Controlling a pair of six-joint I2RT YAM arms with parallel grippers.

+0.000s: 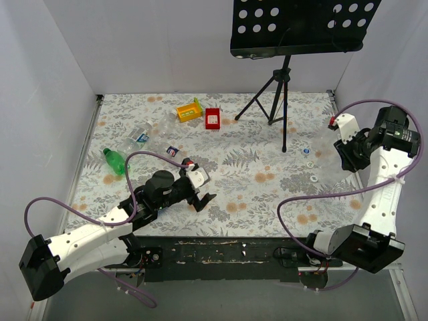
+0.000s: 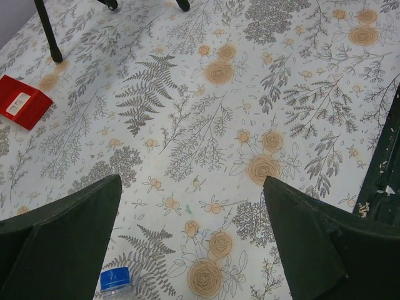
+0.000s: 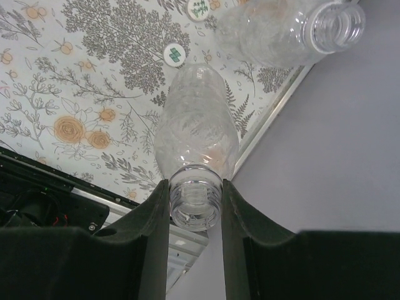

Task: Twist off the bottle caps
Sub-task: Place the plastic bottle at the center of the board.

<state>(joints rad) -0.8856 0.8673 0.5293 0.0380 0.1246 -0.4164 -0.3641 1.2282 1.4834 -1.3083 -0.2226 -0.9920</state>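
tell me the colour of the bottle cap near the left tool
Blue cap, clearest in the left wrist view.

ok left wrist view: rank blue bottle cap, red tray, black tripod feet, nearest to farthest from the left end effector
1. round blue plastic bottle cap, bottom left, right by the left end effector
2. red rectangular tray, left edge
3. black tripod feet, top edge

The flower-patterned table point(image 1: 254, 194) carries a yellow tray point(image 1: 189, 110) and a red tray point(image 1: 212, 118) side by side toward eleven o'clock. A tripod point(image 1: 282, 77) stands at one o'clock. Clear bottles point(image 1: 139, 136) lie at ten o'clock, a green bottle point(image 1: 114, 160) at nine, and loose caps point(image 1: 309, 164) at three.
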